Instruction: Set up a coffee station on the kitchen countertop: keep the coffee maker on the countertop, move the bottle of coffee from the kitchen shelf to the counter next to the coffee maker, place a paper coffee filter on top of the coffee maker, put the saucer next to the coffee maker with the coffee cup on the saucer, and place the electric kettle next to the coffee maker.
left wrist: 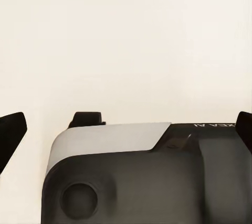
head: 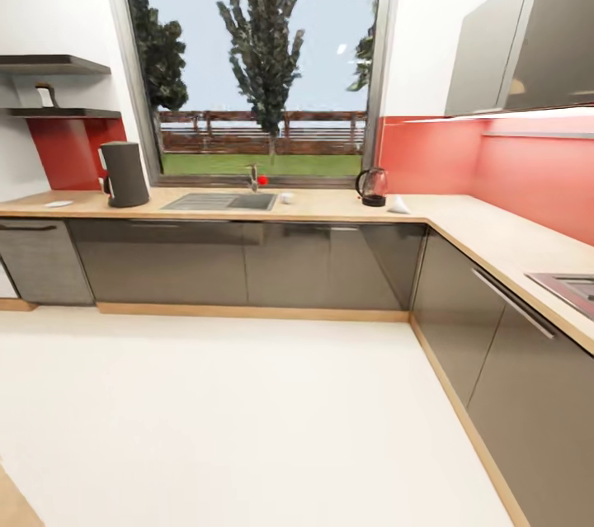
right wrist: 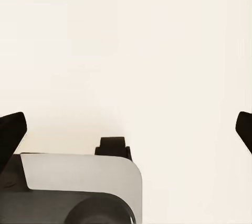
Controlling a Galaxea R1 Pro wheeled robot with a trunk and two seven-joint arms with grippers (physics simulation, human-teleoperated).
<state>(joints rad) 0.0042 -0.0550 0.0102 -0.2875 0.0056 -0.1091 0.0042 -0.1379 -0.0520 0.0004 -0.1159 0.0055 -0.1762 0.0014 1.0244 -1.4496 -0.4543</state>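
An L-shaped worktop (head: 346, 207) runs under the window and turns along the red wall on the right. One coffee maker (head: 124, 173) stands upright on it at the left, dark and tall. Just beside it, farther left, one flat white saucer (head: 58, 203) lies on the worktop. One sink (head: 220, 201) is set in under the window, with one tap (head: 253, 177) behind it. Near the sink's right edge sits one small white cup (head: 285, 197), well apart from the saucer. Farther right, near the corner, one kettle (head: 373, 186) with a clear body and dark base stands upright, and just beside it lies one white cone, the filter (head: 398, 204). The kettle and filter are well apart from the coffee maker.

Two shelves (head: 58, 112) hang on the left wall above the coffee maker. On the lower one stands one small dark-topped item, probably the bottle (head: 46, 94); it is too small to tell more.

Two upper cabinets (head: 528, 40) hang on the right wall, and one hob (head: 573, 289) shows at the right edge.

In the left wrist view the left end effector (left wrist: 128, 129) has its two dark fingertips (left wrist: 11, 134) spread wide, holding nothing, over the pale floor (left wrist: 126, 40) and the robot's body. In the right wrist view the right end effector (right wrist: 128, 129) is spread wide too, two fingertips (right wrist: 11, 132) at the picture's edges, holding nothing.
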